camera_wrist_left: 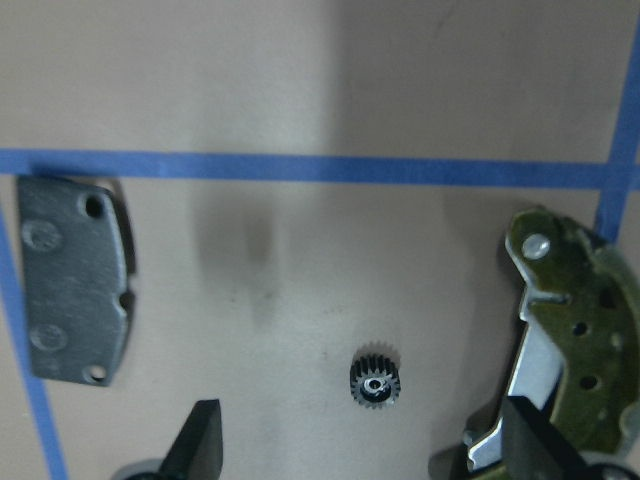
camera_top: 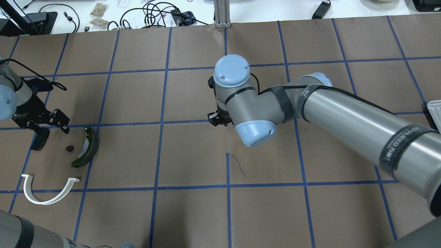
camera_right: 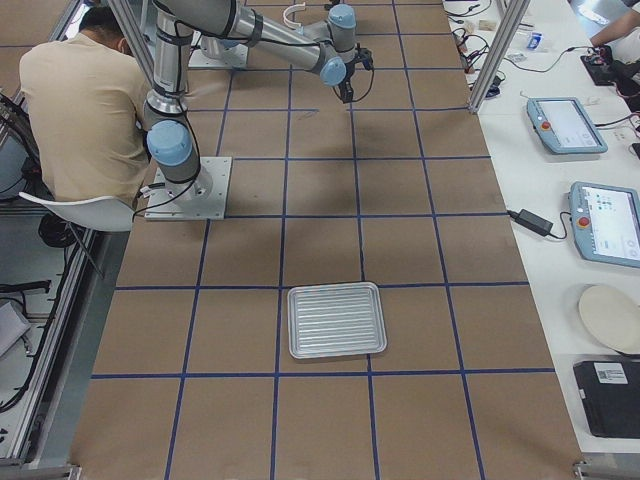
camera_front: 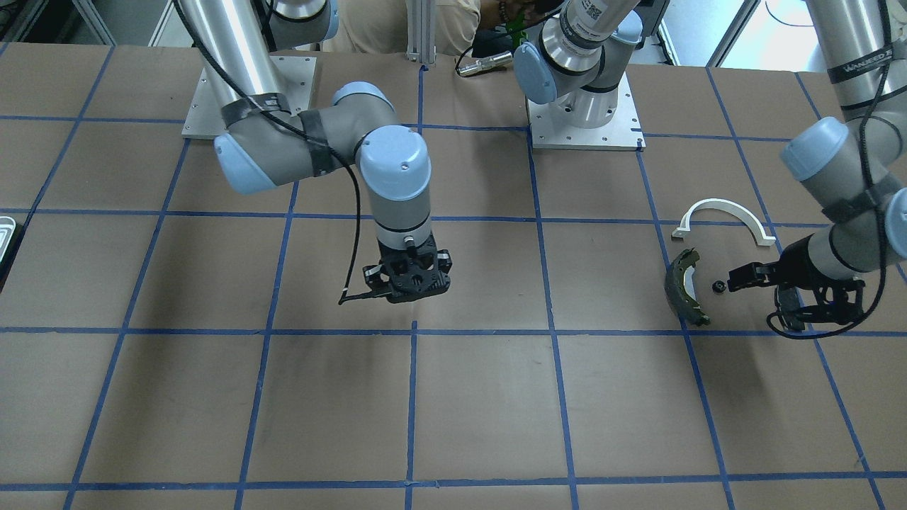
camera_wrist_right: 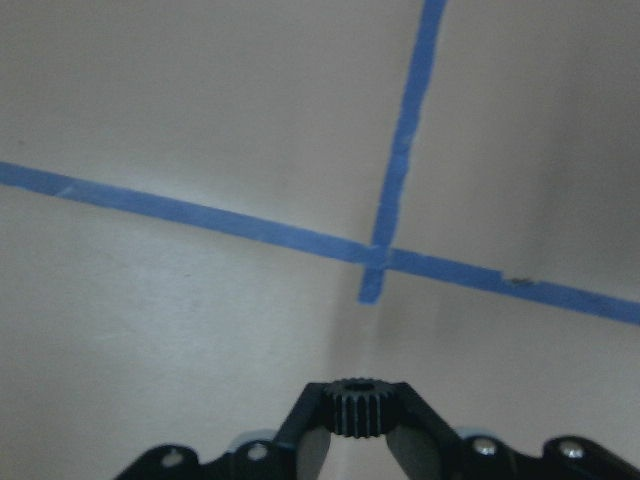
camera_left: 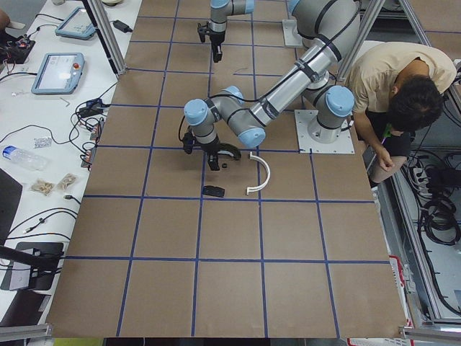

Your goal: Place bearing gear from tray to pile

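My right gripper [camera_front: 411,283] hangs over the middle of the table, above a crossing of blue tape lines. It is shut on a small black bearing gear [camera_wrist_right: 362,403], pinched between the fingertips. The pale metal tray [camera_right: 337,319] lies far off at the table's right end. The pile holds a white half-ring bracket [camera_front: 723,204], a dark brake shoe [camera_front: 684,287], a black flat pad [camera_wrist_left: 75,280] and another small black gear [camera_wrist_left: 375,377] lying on the paper. My left gripper [camera_wrist_left: 362,440] hovers open over that lying gear, with the pad on one side and the brake shoe [camera_wrist_left: 575,350] on the other.
A person [camera_left: 403,94] sits bent over beside the robot's base plates [camera_front: 584,120]. The side bench [camera_right: 570,150] holds tablets, cables and a power brick. An aluminium post [camera_top: 222,13] stands at the table's far edge. Brown paper with blue grid tape covers the table.
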Robot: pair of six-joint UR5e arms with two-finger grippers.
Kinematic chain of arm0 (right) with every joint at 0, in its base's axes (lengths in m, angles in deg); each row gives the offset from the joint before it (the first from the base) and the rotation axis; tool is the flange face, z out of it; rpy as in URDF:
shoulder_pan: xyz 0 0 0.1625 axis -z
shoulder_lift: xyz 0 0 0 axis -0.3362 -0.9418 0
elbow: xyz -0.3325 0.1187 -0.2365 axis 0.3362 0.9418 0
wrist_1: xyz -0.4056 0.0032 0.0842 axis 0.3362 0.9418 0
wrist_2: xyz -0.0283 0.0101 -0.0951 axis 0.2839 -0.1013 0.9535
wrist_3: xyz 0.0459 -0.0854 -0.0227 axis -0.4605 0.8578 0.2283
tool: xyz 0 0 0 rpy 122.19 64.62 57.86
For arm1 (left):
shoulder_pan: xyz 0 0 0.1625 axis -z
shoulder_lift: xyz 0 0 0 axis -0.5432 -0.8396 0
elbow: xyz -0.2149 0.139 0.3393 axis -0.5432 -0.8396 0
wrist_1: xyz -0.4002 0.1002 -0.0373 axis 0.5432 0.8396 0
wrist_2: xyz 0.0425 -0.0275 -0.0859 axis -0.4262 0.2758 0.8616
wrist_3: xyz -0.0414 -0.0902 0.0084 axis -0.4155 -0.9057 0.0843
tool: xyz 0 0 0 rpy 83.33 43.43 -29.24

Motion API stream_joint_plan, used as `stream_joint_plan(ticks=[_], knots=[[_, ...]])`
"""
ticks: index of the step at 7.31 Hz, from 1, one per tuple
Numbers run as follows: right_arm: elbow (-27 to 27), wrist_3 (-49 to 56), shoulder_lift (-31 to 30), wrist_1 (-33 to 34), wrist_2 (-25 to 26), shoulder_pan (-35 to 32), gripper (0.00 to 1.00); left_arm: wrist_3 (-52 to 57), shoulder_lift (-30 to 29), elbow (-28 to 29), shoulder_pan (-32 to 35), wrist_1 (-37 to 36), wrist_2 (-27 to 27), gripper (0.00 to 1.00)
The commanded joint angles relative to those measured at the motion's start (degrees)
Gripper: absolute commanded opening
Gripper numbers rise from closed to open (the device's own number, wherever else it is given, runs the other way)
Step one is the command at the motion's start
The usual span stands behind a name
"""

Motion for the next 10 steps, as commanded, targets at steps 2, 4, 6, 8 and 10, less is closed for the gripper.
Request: stream_joint_plan(ticks=[2,4,6,8,10], knots=[[2.13,-8.88,2.6,1.58,-3.97,-6.15,0.59,-4.38,1.01,11.29,6.59,12.26,0.64,1.0],[3.36,-8.8,3.31,2.64,-5.6,-4.75,1.0,-13.49,2.25,11.39,15.21,12.17,5.09,1.0],[4.94,-1.29,-0.18,-1.02,-5.24,5.13,1.0,-21.31,1.81,11.22,22.51,11.82,6.71,1.0],[5.12,15.22,-8.43,-12.95,-5.15,19.35,1.0,-25.19,1.64,10.35,28.67,11.47,6.62,1.0],[6.78,23.62,-16.25,-21.92,-5.07,28.54,1.0,-31.6,0.85,10.25,36.65,11.21,6.8,1.0]])
